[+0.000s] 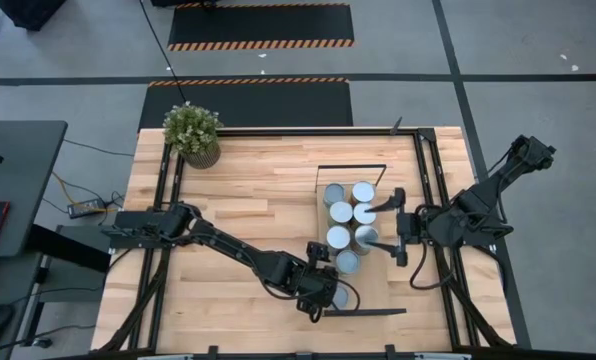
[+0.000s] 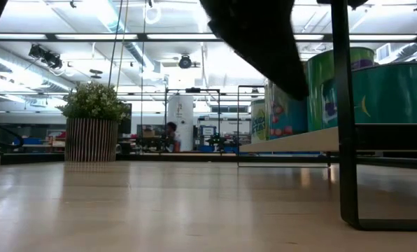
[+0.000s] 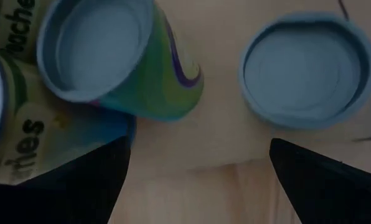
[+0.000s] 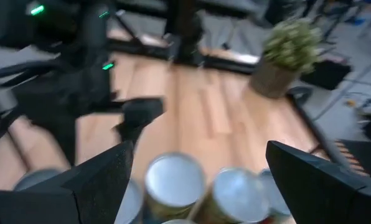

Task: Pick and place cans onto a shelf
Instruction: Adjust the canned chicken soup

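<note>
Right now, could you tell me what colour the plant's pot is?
The plant pot is brown with vertical ribs, clearest in the low view.

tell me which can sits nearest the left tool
The lone can at the shelf's near end, right beside the open left tool; the others cluster farther up toward the right tool.

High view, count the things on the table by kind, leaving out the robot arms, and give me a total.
Cans: 8
Shelf: 1
Potted plant: 1
Total: 10
</note>
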### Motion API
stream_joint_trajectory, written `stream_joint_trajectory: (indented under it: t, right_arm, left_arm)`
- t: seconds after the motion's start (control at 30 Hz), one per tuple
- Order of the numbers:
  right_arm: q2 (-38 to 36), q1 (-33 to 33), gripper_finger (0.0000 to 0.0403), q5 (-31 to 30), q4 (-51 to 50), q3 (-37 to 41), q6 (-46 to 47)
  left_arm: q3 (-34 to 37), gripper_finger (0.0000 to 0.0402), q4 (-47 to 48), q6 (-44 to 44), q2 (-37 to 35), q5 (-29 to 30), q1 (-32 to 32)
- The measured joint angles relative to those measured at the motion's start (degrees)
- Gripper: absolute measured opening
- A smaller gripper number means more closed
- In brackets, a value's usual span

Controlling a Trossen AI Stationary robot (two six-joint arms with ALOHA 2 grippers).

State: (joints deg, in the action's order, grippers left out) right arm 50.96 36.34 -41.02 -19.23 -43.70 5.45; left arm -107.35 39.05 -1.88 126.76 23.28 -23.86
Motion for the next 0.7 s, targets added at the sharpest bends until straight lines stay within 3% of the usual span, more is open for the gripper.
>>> stream_joint_trajectory:
  t: [0.33, 0.53, 0.7]
  right_arm:
    - [10.29, 2.09, 0.0375, 7.83, -2.22, 0.0, -4.58]
    - [13.73, 4.78, 0.0375, 7.46, -1.72, 0.0, -12.49]
    - [16.18, 6.17, 0.0375, 1.98, -1.43, 0.0, -18.1]
  left_arm:
    - [-0.04, 0.0392, 8.84, -2.6, -4.38, 1.95, 0.2]
    - [-0.07, 0.0392, 12.45, -3.5, -6.1, 2.77, 0.33]
    - [-0.04, 0.0392, 13.42, -3.56, -7.27, 3.93, 0.29]
